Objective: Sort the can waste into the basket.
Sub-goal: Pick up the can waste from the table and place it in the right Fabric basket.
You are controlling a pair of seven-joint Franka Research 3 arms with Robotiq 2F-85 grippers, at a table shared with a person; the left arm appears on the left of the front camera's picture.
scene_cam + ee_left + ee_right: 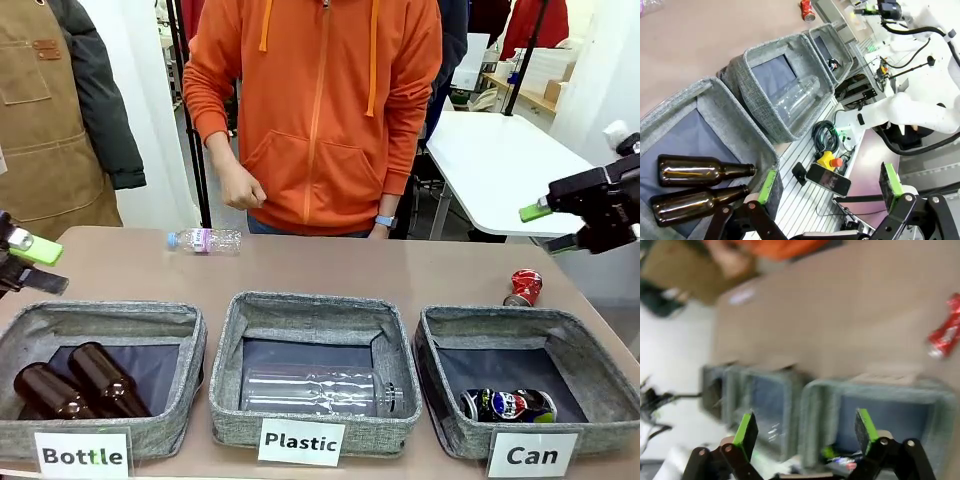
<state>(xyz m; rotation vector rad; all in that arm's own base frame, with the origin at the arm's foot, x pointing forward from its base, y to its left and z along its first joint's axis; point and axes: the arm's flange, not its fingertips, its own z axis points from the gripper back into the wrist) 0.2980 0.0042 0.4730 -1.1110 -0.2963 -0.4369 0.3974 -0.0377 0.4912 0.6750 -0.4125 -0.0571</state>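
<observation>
Front view shows label [531, 455] on basket [600, 372], dark can [508, 405] inside.

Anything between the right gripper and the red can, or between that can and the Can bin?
Nothing visible. The red can lies on bare table just behind the far wall of the Can basket. The open right gripper hangs raised, off to the can's side.
</observation>
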